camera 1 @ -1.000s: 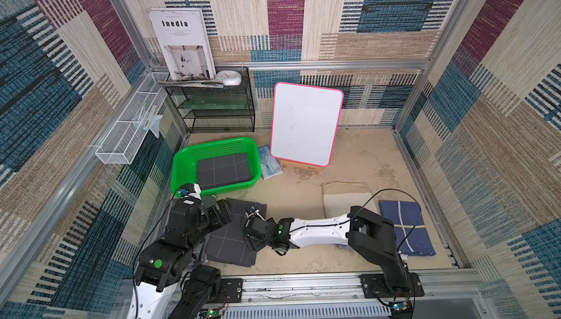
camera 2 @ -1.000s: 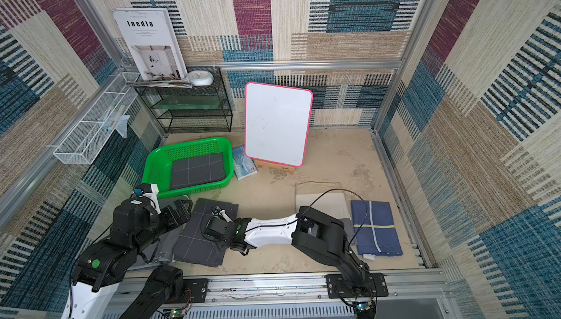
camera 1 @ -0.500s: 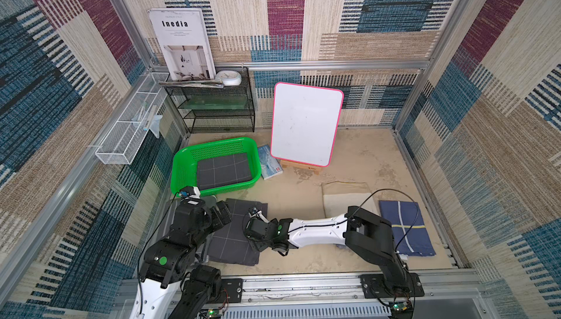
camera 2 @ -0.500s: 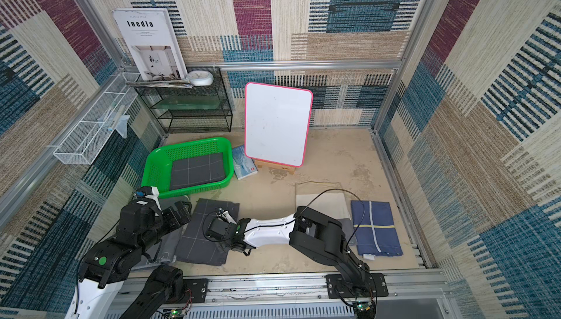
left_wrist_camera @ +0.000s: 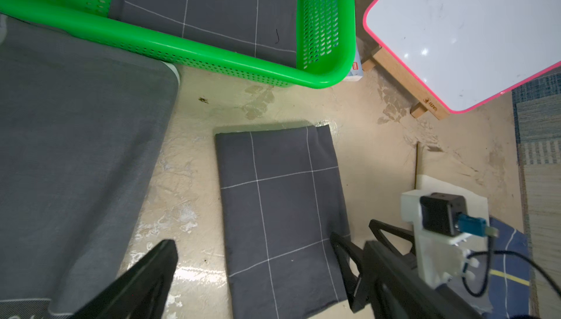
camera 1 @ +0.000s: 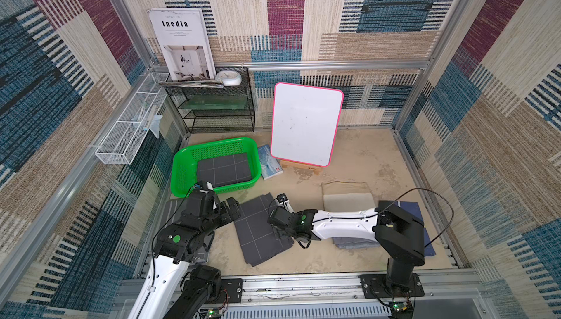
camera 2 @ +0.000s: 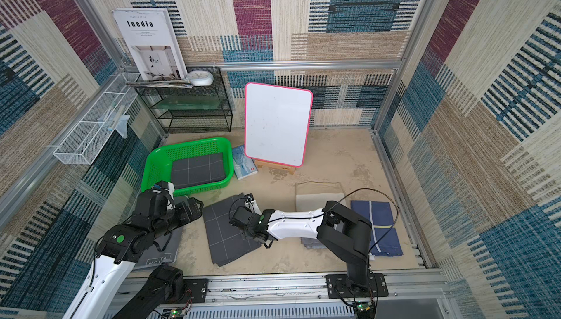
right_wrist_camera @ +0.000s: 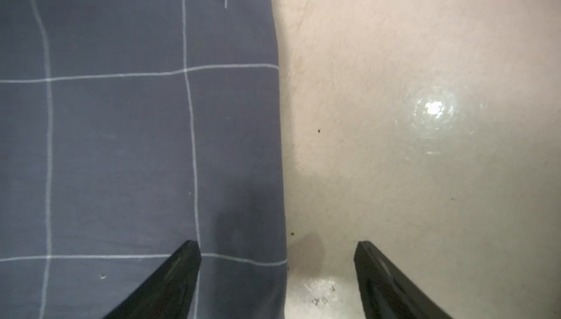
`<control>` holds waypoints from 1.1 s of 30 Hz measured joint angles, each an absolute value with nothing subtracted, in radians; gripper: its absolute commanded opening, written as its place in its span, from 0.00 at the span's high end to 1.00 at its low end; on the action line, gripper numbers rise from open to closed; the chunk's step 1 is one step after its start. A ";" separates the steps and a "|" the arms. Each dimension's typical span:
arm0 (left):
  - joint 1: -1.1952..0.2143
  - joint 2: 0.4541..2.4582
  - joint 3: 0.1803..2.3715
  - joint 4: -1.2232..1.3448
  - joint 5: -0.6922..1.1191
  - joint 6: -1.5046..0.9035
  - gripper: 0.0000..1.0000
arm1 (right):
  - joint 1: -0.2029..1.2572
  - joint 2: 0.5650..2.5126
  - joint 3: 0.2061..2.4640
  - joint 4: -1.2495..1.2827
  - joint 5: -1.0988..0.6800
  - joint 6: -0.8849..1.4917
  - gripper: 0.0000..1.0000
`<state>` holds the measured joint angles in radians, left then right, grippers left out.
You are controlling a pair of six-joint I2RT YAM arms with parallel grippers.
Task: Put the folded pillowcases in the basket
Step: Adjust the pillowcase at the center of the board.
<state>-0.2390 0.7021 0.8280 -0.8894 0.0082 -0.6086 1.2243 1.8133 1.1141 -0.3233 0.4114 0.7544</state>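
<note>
A folded dark grey pillowcase [camera 1: 259,232] [camera 2: 226,232] [left_wrist_camera: 282,211] with thin white grid lines lies flat on the floor, in front of the bright green basket [camera 1: 182,165] [camera 2: 151,165] [left_wrist_camera: 212,56]. Another folded grey checked cloth [camera 1: 224,170] lies inside the basket. My right gripper [camera 1: 276,226] [camera 2: 243,223] [right_wrist_camera: 276,247] is open and low, straddling the pillowcase's right edge: one finger [right_wrist_camera: 182,265] is over the cloth, one over bare floor. My left gripper [camera 1: 230,208] [camera 2: 194,208] [left_wrist_camera: 271,244] is open wide at the pillowcase's left side, holding nothing.
A pink-rimmed whiteboard [camera 1: 306,123] stands on a wooden stand behind, with a blue book [camera 1: 270,162] beside the basket. A black wire shelf [camera 1: 218,104] and a white wire rack [camera 1: 130,132] are at the back left. Beige [camera 1: 347,199], navy [camera 1: 416,229] and grey [camera 2: 161,247] cloths lie around.
The pillowcase has slid to the right and turned a little. My right gripper has drawn back to the right with it, and my left gripper has moved right after it. Both stay open.
</note>
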 measured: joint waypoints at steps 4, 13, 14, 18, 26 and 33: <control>-0.245 0.736 0.810 -0.871 0.048 -0.601 0.00 | 1.264 1.745 1.051 -0.266 0.417 0.728 0.15; -0.259 0.804 0.704 -0.760 0.123 -0.626 0.00 | 1.360 1.728 1.010 -0.189 0.424 0.674 0.16; -0.262 0.815 0.691 -0.748 0.132 -0.632 0.00 | 1.363 1.729 1.007 -0.183 0.424 0.672 0.16; -0.283 0.867 0.647 -0.681 0.157 -0.648 0.00 | 1.374 1.748 0.998 -0.178 0.425 0.668 0.17; -0.327 0.991 0.613 -0.590 0.159 -0.648 0.01 | 1.378 1.773 0.970 -0.212 0.460 0.699 0.16; -0.385 1.121 0.620 -0.530 0.155 -0.643 0.02 | 1.324 1.754 0.927 -0.251 0.523 0.741 0.14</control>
